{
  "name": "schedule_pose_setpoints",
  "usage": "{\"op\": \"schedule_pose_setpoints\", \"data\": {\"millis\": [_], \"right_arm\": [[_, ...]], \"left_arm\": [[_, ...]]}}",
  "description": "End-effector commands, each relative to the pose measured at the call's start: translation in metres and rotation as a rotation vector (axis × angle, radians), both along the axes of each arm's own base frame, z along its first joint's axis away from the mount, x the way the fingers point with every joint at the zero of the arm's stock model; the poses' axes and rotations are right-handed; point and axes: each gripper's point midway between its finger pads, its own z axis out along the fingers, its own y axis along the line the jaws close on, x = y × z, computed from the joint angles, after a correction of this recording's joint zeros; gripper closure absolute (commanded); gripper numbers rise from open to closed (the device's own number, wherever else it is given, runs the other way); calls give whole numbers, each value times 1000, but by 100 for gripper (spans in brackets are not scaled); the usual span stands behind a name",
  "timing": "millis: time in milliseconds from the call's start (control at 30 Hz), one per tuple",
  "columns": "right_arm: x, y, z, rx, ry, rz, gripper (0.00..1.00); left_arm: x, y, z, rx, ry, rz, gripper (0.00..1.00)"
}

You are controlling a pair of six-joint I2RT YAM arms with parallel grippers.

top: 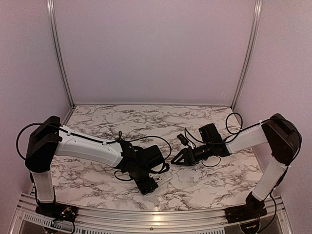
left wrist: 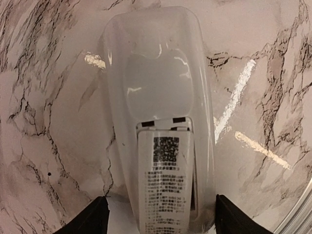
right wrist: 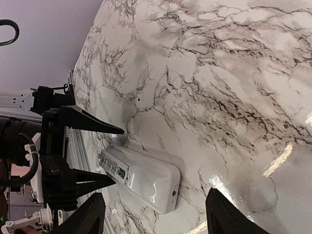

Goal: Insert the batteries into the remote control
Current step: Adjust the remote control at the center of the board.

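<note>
The remote control [left wrist: 156, 97] lies flat on the marble table with its back up. A printed label covers the panel at its near end. My left gripper [left wrist: 161, 214] is open and straddles that near end. One black finger [left wrist: 92, 217] stands a little off the remote's left side, the other close to its right side. In the right wrist view the same remote control [right wrist: 146, 178] sits between the left gripper's fingers [right wrist: 97, 126]. My right gripper [right wrist: 156, 195] hangs open above the table, just off the remote's far end, with nothing in it. The batteries are out of view.
The marble table [top: 146, 122] is shut in by pale walls at the back and both sides. An aluminium rail [top: 146, 219] runs along the near edge. Black cables loop beside both wrists [top: 214, 146].
</note>
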Motion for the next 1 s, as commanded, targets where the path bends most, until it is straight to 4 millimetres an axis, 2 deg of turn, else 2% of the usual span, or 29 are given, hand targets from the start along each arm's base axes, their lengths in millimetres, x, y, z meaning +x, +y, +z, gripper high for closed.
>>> {"op": "schedule_pose_setpoints", "data": {"millis": [0, 233, 467, 633, 800, 967], "right_arm": [[1, 3, 2, -2, -12, 12, 31], [0, 2, 1, -4, -12, 10, 31], [0, 2, 1, -4, -11, 10, 31], [-1, 2, 2, -1, -11, 12, 31], [-2, 2, 4, 7, -12, 16, 32], [-2, 3, 13, 22, -37, 19, 32]], "left_arm": [[3, 3, -10, 23, -23, -16, 25], [12, 15, -6, 27, -38, -17, 34], [6, 12, -2, 2, -23, -76, 38], [4, 9, 11, -43, -38, -115, 35], [8, 8, 31, -84, -85, -131, 28], [12, 11, 48, -149, -101, -118, 27]]}}
